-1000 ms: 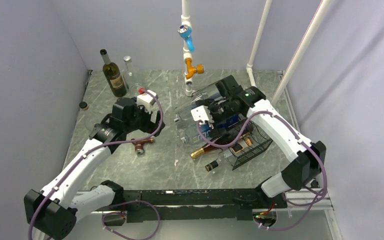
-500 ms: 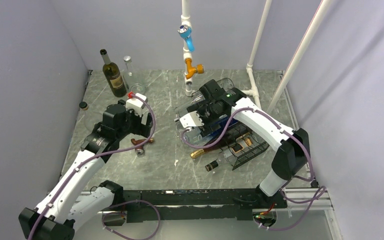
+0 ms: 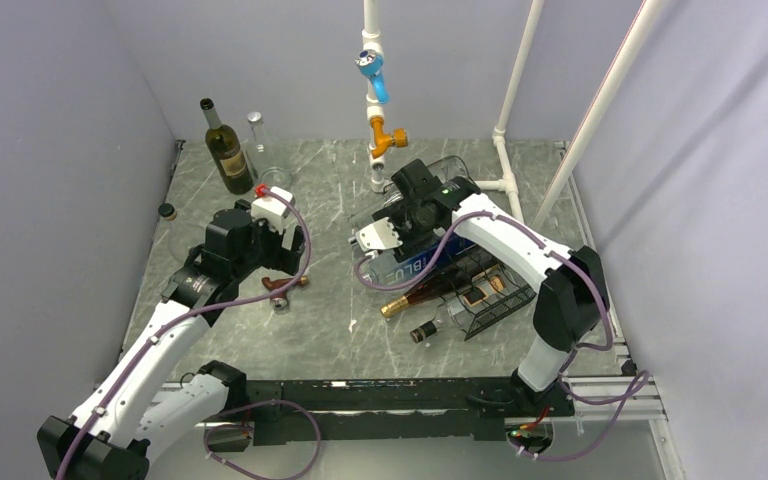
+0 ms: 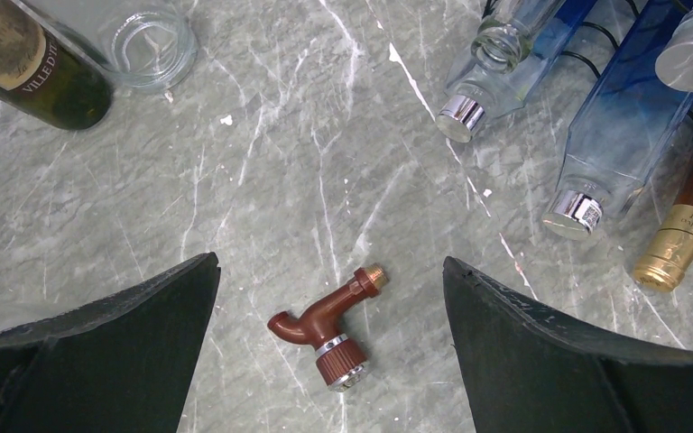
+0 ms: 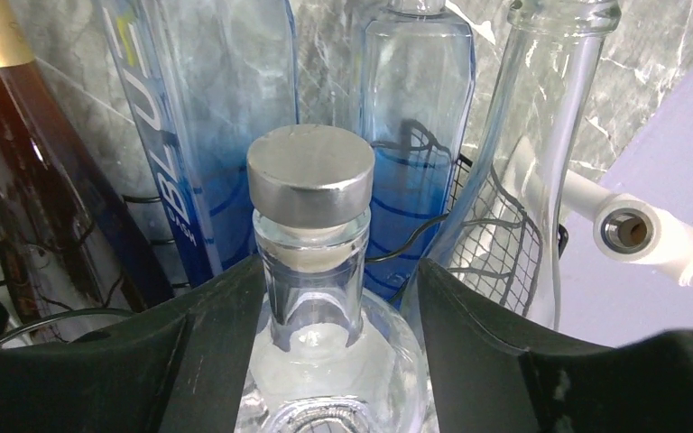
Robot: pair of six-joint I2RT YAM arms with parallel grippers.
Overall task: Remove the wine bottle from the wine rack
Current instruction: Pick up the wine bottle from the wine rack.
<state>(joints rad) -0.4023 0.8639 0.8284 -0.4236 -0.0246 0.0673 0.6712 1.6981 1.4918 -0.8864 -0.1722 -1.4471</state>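
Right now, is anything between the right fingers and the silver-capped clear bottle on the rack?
Nothing visible. The right gripper straddles the neck of the silver-capped clear bottle, fingers either side, with no wire or other bottle between. In the wrist view, the blue bottles lie beyond its cap on the wine rack.
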